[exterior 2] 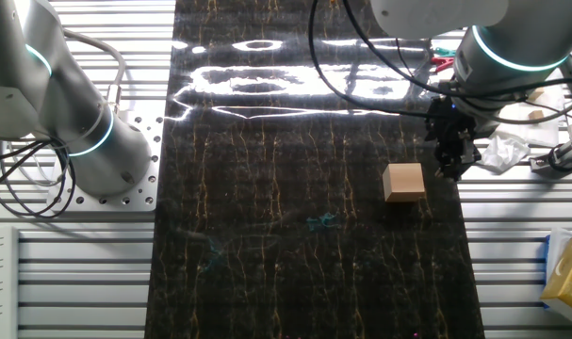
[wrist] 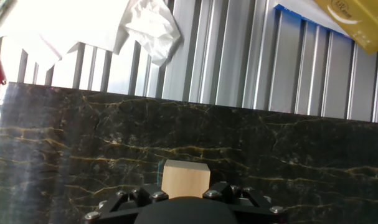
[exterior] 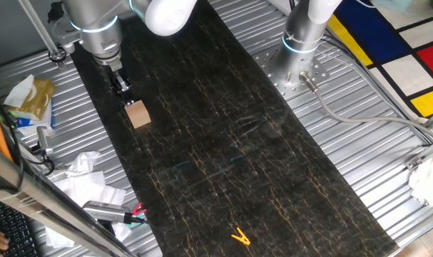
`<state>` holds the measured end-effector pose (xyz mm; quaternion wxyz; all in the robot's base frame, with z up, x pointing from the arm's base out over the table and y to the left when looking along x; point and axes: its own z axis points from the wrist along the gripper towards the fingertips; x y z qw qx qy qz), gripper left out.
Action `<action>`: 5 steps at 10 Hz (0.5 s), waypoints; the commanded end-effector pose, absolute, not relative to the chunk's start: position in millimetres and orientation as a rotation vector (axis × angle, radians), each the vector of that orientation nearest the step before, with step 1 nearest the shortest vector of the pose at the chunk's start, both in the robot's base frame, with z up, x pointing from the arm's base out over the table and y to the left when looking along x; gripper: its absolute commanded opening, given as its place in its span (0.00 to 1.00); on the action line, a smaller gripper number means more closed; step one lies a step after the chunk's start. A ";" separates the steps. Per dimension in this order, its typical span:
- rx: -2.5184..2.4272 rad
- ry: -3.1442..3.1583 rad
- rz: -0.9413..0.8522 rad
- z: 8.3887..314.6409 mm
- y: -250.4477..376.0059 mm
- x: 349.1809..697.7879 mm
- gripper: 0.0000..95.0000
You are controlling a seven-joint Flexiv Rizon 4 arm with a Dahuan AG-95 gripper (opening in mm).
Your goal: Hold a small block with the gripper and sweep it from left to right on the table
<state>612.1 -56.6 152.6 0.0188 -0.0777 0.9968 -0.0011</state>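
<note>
My gripper (exterior: 123, 87) hangs above the small block (exterior: 138, 114), not holding it; my fingers are spread about halfway; the block sits on the table (exterior: 223, 143) near its edge.

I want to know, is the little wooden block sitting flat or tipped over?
Flat. The small block rests squarely on the table, below the tool.

tool (wrist: 187, 205) tips hidden (hand view)
</note>
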 end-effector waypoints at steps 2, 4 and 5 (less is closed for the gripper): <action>-0.230 3.094 -0.005 146.9 -57.1 612.7 0.60; -0.228 3.093 -0.006 143.2 -57.4 612.9 0.60; -0.228 3.094 -0.005 143.2 -57.4 612.9 0.60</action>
